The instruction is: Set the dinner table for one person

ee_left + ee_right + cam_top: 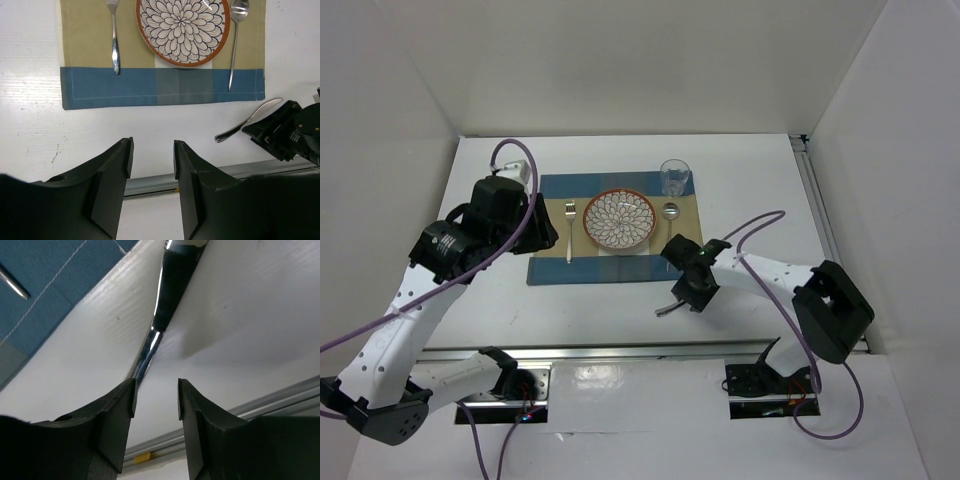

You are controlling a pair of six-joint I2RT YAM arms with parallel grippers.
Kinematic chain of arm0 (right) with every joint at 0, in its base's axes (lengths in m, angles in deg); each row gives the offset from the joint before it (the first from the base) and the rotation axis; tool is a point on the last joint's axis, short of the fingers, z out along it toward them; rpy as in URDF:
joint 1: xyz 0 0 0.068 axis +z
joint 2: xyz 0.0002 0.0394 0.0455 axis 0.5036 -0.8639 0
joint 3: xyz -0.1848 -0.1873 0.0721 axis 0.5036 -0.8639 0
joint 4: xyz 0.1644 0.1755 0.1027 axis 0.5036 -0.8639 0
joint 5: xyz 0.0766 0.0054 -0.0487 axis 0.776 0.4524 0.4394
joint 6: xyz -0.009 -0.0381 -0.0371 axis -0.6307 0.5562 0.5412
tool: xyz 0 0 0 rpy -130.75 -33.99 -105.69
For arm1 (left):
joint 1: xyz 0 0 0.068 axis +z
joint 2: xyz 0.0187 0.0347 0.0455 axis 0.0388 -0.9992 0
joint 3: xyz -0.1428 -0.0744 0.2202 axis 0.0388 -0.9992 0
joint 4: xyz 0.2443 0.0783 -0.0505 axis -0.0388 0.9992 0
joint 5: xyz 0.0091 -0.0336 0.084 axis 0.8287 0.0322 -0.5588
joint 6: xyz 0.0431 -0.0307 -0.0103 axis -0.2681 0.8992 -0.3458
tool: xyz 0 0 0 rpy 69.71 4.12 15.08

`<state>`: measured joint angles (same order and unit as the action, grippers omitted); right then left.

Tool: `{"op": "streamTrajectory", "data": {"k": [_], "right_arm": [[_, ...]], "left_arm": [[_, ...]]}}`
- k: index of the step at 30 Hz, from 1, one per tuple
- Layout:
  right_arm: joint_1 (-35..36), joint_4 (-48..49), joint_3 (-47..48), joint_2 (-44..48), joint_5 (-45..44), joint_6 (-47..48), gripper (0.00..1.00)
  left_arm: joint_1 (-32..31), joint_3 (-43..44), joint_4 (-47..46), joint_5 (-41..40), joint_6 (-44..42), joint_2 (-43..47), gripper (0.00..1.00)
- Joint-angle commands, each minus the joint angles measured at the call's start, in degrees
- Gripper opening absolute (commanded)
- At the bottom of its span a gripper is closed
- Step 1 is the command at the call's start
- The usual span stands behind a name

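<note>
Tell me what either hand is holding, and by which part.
Nothing is held. The left hand and right hand are open; the knife lies on the table before the right hand.

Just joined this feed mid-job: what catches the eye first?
The flower-patterned plate centred on the placemat, fork left, spoon right, glass at its far right corner. Odd one out: a utensil askew on the bare dinner table off the mat's near edge, open right gripper at its end.

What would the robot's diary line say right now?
left gripper: open, empty | right gripper: open, by loose utensil on dinner table | placemat: fork, plate, spoon, glass laid
</note>
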<state>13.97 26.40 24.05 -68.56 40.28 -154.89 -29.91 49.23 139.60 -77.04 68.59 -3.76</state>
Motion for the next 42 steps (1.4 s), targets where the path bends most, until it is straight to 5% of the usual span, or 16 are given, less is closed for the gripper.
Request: {"op": "streamTrajectory", "data": {"k": [1, 14, 21, 28, 36, 42], "right_arm": [[-0.79, 3.77, 2.12, -2.34, -2.98, 0.23, 0.49], [-2.11, 5.97, 2.56, -9.11, -0.52, 0.33, 0.50], [-4.92, 7.74, -0.95, -9.64, 2.38, -2.38, 0.35], [-4.92, 1.85, -3.33, -2.35, -4.02, -6.00, 0.14], [-4.30, -3.87, 5.63, -1.29, -12.47, 5.84, 0.08], [-4.30, 0.69, 11.95, -1.99, -11.42, 27.54, 0.08]], "left_arm": [[-0.09, 0.16, -1.83, 0.09, -1.36, 0.26, 0.54], [-0.09, -1.43, -1.83, -0.45, -1.88, 0.26, 0.54], [-0.09, -1.43, -1.83, -0.97, -1.88, 0.79, 0.54], [-0.09, -1.96, -2.36, -2.03, -1.88, 1.32, 0.54], [-0.09, -1.96, -2.36, -1.41, -1.88, 0.79, 0.54], [-0.09, -1.96, -2.36, -1.94, -2.41, 0.79, 0.54]]}}
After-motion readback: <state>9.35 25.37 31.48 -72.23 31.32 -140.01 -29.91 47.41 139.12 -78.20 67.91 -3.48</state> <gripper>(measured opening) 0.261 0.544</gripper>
